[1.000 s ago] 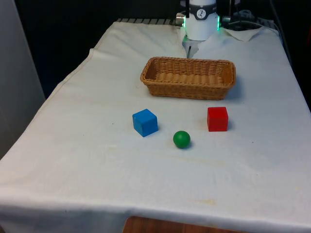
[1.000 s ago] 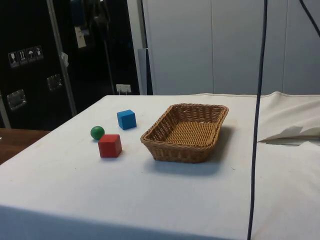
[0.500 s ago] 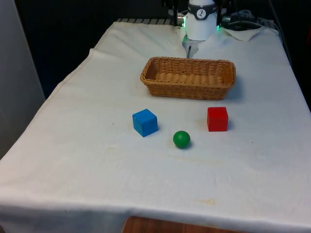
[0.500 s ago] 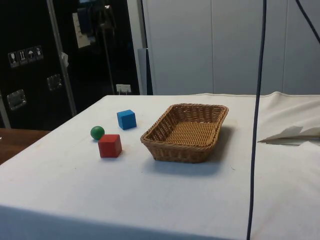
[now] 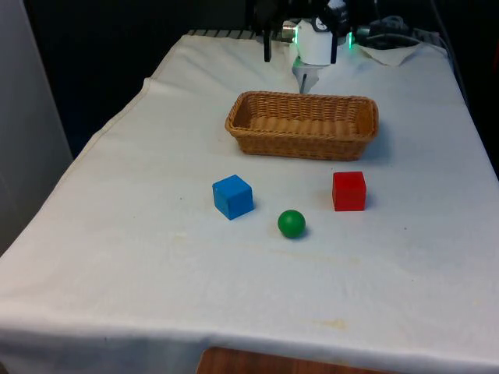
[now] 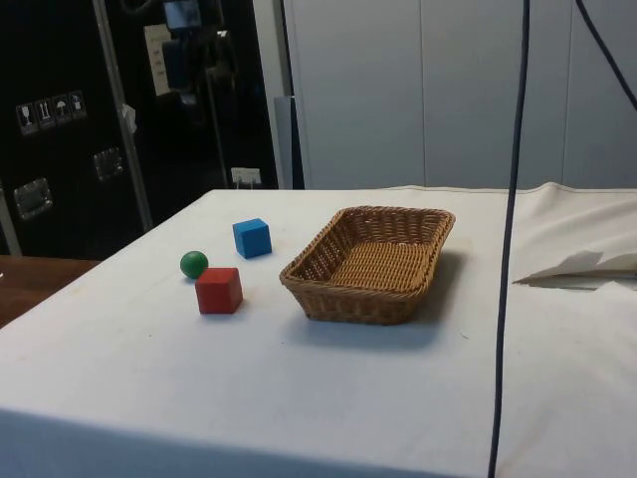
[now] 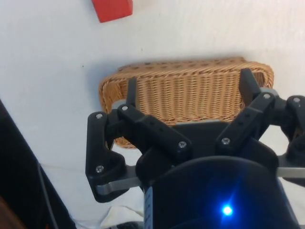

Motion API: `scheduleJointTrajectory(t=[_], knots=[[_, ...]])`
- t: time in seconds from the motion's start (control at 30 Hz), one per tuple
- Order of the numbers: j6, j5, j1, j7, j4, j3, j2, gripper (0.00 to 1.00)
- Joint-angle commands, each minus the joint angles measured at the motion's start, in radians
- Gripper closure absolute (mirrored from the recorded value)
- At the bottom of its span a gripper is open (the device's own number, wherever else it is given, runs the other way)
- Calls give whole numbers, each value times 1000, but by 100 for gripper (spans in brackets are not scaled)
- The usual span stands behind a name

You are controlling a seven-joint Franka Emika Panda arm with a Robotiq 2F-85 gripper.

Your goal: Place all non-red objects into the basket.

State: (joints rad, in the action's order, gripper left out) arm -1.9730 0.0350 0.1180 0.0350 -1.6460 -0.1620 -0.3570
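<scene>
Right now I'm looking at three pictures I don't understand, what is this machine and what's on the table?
It is a white robot arm with a black two-finger gripper, open and holding nothing. One camera looks across the table, one from its side, one sits on the wrist above the fingers. On the white cloth lie a woven wicker basket, holding nothing, a blue cube, a green ball and a red cube. The blue cube and green ball should go into the basket.
</scene>
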Motion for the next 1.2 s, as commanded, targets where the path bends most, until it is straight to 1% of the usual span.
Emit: scheduleJointTrajectory(t=[0.0, 0.17, 0.2, 0.23, 0.43, 0.47, 0.5, 0.53, 0.57, 0.67, 0.73, 0.77, 0.8, 0.97, 1.0, 1.03, 1.17], knots=[[-21, 2, -1, -6, -7, -2, -1, 0], [-60, 5, -3, -15, -30, -10, -8, 0], [-43, 0, -1, -11, -25, -9, -5, 0], [-68, 6, -4, -15, -33, -11, -10, 0], [-102, 11, -5, -21, -49, -21, -20, 0], [-113, 13, -7, -24, -53, -22, -24, 0], [-97, 6, -5, -22, -48, -22, -23, 0], [-101, 6, -5, -24, -50, -23, -24, 0], [-122, 13, -8, -28, -57, -24, -27, 0], [-143, 14, -8, -37, -68, -30, -33, 0], [-151, 15, -9, -43, -68, -32, -40, 0], [-138, 9, -7, -40, -67, -32, -36, 0], [-154, 15, -9, -47, -68, -33, -43, 0], [-176, 15, -9, -77, -69, -36, -60, 0], [-167, 9, -8, -74, -67, -36, -59, 0], [-180, 15, -9, -83, -69, -36, -63, 0], [-195, 15, -10, -109, -69, -37, -77, 0]])
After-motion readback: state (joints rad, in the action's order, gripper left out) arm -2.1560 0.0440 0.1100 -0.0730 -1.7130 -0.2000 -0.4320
